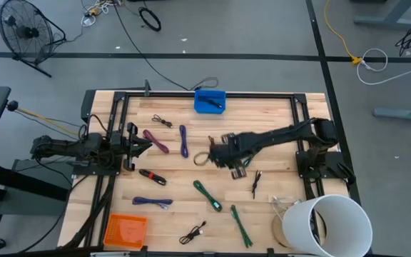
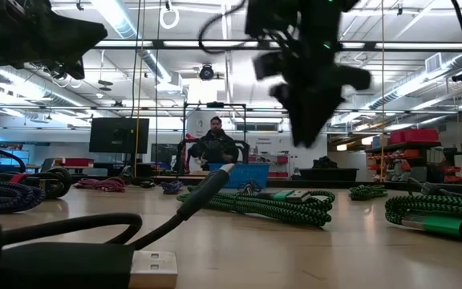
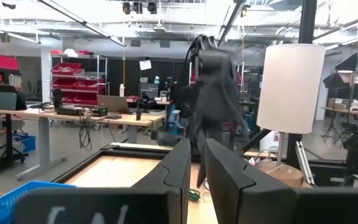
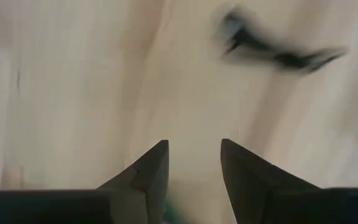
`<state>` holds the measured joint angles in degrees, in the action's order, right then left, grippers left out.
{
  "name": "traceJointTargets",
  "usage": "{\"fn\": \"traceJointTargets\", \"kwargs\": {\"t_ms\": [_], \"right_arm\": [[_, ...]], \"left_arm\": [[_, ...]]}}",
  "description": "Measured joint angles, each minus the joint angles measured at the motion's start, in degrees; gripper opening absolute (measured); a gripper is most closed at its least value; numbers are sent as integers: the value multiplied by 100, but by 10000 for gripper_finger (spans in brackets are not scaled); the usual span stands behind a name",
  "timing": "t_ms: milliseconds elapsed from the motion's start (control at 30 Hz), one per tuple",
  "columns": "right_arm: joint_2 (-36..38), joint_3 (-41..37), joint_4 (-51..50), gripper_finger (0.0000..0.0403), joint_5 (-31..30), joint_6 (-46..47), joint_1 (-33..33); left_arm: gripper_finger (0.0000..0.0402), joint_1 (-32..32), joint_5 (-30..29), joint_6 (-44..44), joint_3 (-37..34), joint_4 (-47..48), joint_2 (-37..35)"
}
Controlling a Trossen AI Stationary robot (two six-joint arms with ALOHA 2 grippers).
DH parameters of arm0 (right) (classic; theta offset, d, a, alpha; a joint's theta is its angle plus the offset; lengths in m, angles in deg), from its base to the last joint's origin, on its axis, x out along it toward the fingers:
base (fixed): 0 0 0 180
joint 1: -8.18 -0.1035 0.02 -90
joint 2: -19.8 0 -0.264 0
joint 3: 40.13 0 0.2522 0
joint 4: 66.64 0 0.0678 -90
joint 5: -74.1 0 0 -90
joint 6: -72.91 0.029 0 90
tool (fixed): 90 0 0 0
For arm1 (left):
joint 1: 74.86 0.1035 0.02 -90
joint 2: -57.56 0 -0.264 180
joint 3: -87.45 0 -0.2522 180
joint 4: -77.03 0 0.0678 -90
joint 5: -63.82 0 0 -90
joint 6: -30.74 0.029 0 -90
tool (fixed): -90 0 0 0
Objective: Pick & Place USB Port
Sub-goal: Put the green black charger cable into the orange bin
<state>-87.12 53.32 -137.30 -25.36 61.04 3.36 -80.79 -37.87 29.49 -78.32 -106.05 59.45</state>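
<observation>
- The right gripper (image 1: 223, 151) sits over the middle of the table (image 1: 277, 128) in the high view, its arm stretching in from the right side of the frame.
- In the right wrist view its two dark fingers (image 4: 148, 171) stand apart with a clear gap of bare wood between the tips; nothing is held between them, and they point down at the tabletop.
- A blurred dark cable (image 4: 272, 46) lies on the wood in the upper right of that wrist frame, well apart from the fingertips.
- The left gripper (image 1: 140, 145) waits at the left side of the table; in the left wrist view its fingers (image 3: 179, 168) are nearly closed, a thin slit between them, holding nothing.
- USB cables lie scattered across the table: a purple one (image 1: 183, 140) just left of the right gripper, a green one (image 1: 207, 194) below it, a small black one (image 1: 256, 182) to its lower right.
- A blue bin (image 1: 210, 101) sits at the top centre, an orange tray (image 1: 125, 231) at the lower left, a white lamp shade at the lower right.
</observation>
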Motion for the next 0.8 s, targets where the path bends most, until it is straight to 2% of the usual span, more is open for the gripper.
{"fn": "traceJointTargets", "kwargs": {"t_ms": [100, 300, 400, 667, 800], "right_arm": [[-2, -561, 17, 149, -72, 199, -162], [-4, -1144, -78, 149, -791, 554, -334], [-4, -1234, -54, 149, -951, 666, -333], [17, -1289, -202, 149, -904, 639, -314], [89, -1088, -372, 149, -921, 559, -314]], "left_arm": [[53, 0, 38, 11, -2, -1, -1], [53, 0, 38, 13, -1, -2, 0], [53, 0, 38, 2, 0, 0, 0], [53, 0, 38, -2, 0, 0, -1], [53, 2, 38, 22, 0, -2, -2]]}}
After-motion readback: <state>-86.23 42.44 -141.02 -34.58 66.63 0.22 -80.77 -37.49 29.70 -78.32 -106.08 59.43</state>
